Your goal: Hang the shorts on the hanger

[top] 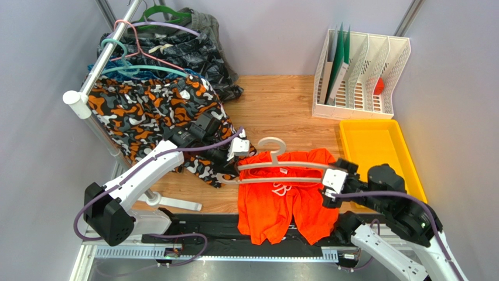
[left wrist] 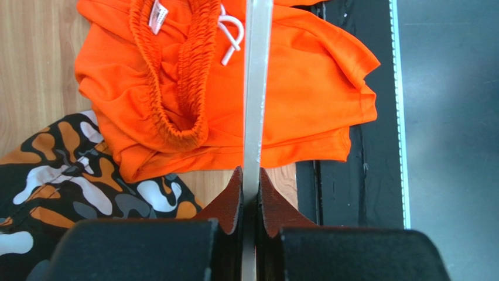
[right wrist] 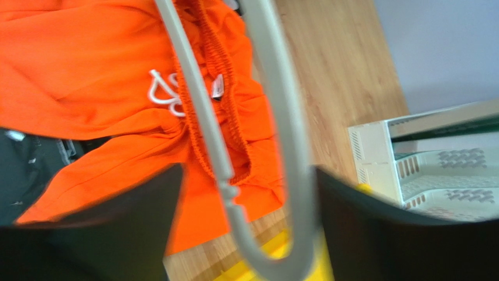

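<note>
I have the left claw [top: 234, 153] pinched tight on the left end of the hanger [top: 281, 165]. In the left wrist view its fingers [left wrist: 231, 199] sit hard against either side of the cream bar [left wrist: 256, 88], with no gap showing.

The right claw [top: 331, 181] is at the hanger's right end. The right wrist view shows its jaws spread wide, with the hanger's curved end [right wrist: 257, 234] between them. The left finger [right wrist: 117, 228] is clear of the curve, and the other is just beside it. I cannot tell whether that one touches.

The shorts [top: 281, 202] lie on the wood under the hanger. Their waist is beneath its bars, and the legs run from it towards the arm bases and over the black rail. The hanger's hook sticks out past the waistband on the far side. From the left wrist the gathered waistband and white drawstring [left wrist: 231, 35] show just left of the bar.

The camouflage shorts [top: 158, 111] lie off the hanger's left end, and the yellow tray [top: 375, 146] off its right end.
</note>
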